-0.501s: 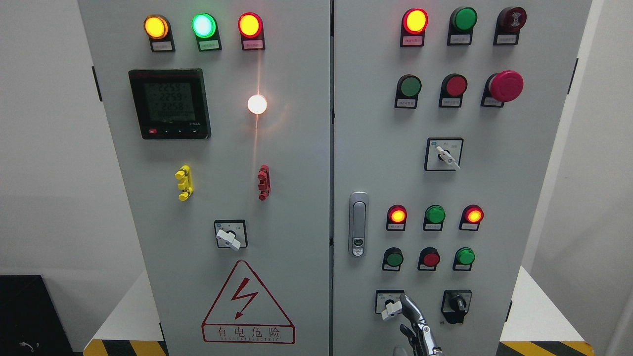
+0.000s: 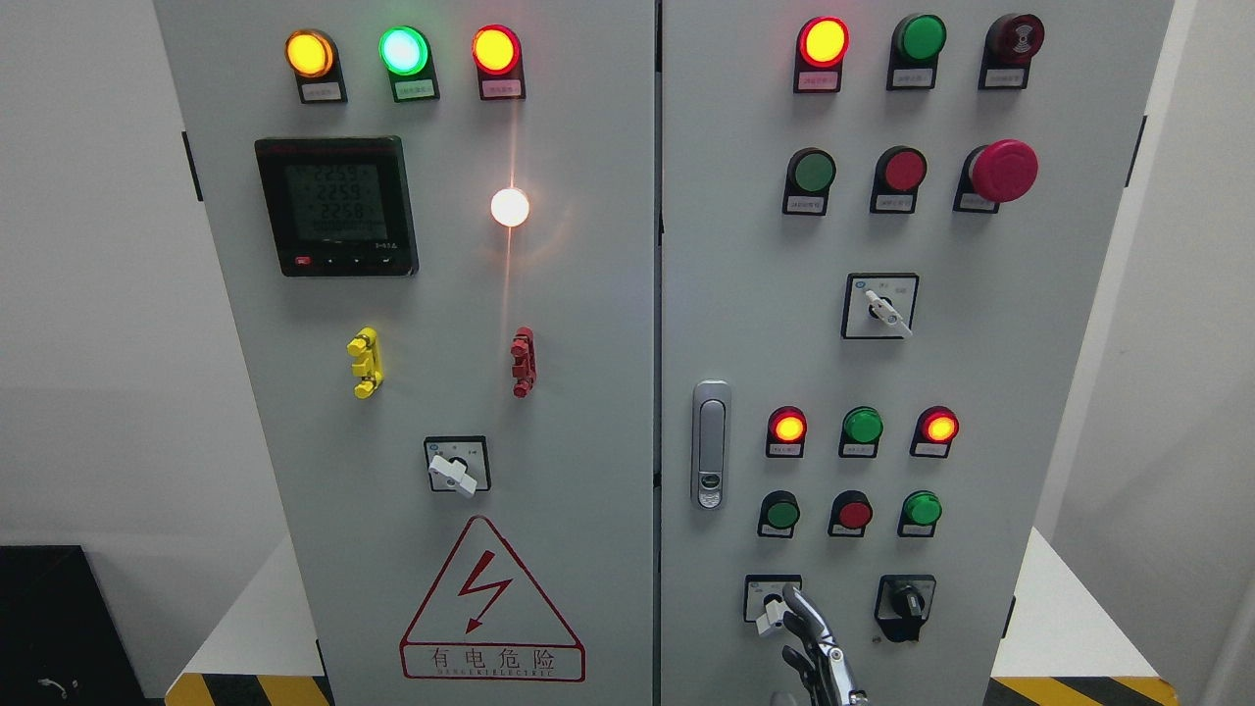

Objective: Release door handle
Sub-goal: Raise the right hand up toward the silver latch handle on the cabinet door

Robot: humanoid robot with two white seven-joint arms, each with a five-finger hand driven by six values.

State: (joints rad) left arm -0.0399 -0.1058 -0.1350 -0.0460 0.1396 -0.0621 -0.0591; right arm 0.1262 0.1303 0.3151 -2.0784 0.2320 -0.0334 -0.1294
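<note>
Metal robot hand (image 2: 819,655), well below the grey oval door handle (image 2: 711,444), has crept leftward; fingers loosely spread, gripping nothing; handle already free.

My cabinet (image 2: 549,412) stands on a white platform (image 2: 257,628), which shows as a bare pale wedge at lower left and another at lower right. Black-and-yellow hazard stripes (image 2: 1079,689) edge the platform's front, seen at both bottom corners of the cabinet. The cabinet's base is cut off by the frame's lower edge, so I cannot see where it meets the platform. A black box (image 2: 44,618) sits at the far lower left, just beside the platform's left side; whether it touches the platform I cannot tell. White wall rises behind the platform on both sides.
</note>
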